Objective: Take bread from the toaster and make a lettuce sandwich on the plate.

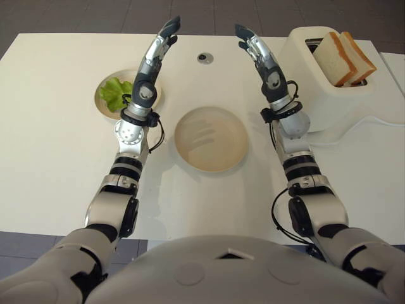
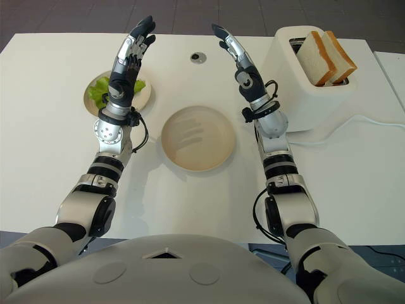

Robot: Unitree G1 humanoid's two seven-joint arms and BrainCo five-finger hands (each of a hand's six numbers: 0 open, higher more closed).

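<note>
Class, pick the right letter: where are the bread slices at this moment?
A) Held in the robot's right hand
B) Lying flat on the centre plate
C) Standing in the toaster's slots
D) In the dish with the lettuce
C: both bread slices stand upright out of the top of the toaster, well apart from the plate.

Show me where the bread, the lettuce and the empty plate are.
bread (image 1: 334,60), left eye view, white face of the nearer slice.
lettuce (image 1: 112,95), left eye view, middle of the leaf.
plate (image 1: 211,140), left eye view, bare middle.
</note>
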